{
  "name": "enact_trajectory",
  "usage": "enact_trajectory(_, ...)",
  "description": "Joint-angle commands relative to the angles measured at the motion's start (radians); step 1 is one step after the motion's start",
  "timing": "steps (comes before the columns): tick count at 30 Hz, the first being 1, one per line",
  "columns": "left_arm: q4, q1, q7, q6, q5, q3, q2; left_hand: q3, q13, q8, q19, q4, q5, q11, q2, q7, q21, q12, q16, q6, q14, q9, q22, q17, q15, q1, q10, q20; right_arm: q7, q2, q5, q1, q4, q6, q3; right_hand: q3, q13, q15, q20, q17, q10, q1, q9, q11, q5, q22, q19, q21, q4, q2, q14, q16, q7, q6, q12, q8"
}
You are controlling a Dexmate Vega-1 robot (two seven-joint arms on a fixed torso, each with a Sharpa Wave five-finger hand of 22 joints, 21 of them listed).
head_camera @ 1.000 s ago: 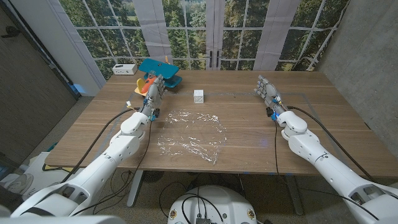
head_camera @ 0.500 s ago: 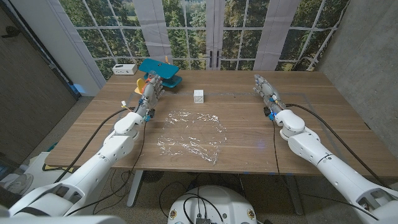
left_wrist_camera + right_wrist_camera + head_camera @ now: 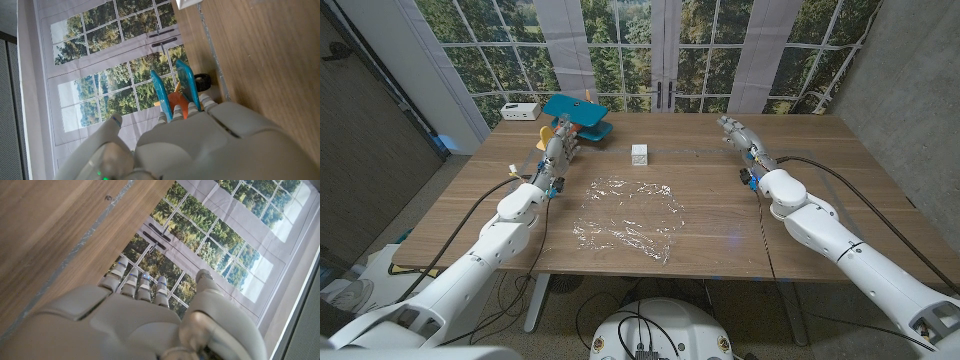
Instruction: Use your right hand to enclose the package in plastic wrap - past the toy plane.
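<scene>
A small white box, the package (image 3: 639, 154), stands on the table past a crumpled sheet of clear plastic wrap (image 3: 626, 214) spread at the table's middle. The blue and orange toy plane (image 3: 576, 118) (image 3: 176, 94) sits at the far left. My right hand (image 3: 739, 137) (image 3: 150, 317) is at the far right, well away from the package, fingers extended and holding nothing. My left hand (image 3: 558, 150) (image 3: 200, 145) is just short of the plane, fingers straight, empty.
A white device (image 3: 521, 110) sits at the table's far left corner behind the plane. Tape lines (image 3: 800, 152) mark the wood on the right side. Windows and a door stand behind the table's far edge.
Both arms have shifted: the right hand has moved toward the far edge and slightly inward, the left hand slightly to the left. Package and wrap have not moved.
</scene>
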Motion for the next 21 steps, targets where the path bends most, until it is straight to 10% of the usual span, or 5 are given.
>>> enact_trajectory(1,-0.031,0.03,0.002,-0.006,-0.012,-0.012,0.011,0.002,0.002,0.002,-0.003,-0.007,-0.001,0.009,0.016,0.005,0.007,0.009,0.007,-0.092,-0.082,0.002,0.005,0.005,0.01,0.007,-0.084,0.011,0.0,-0.063,-0.123,0.05,-0.11,-0.134,-0.044,0.007,0.0,0.003,-0.003,0.003,0.007,0.013,0.0,-0.003,0.0,0.002,0.011,0.008,-0.003,0.001,0.008,0.007,0.003,0.011,0.007,0.011)
enact_trajectory(21,-0.089,0.078,-0.008,-0.006,-0.03,-0.033,0.043,0.001,0.004,-0.002,0.01,-0.014,-0.004,0.019,0.009,0.004,0.01,0.018,0.009,-0.067,-0.042,0.002,0.006,0.006,0.016,0.012,-0.043,0.018,0.153,-0.11,-0.264,0.201,-0.2,-0.338,-0.154,0.021,0.001,-0.008,-0.011,0.007,0.029,0.029,0.0,-0.01,0.003,0.002,0.021,0.009,-0.006,0.017,0.019,0.01,-0.001,0.036,0.011,0.015)
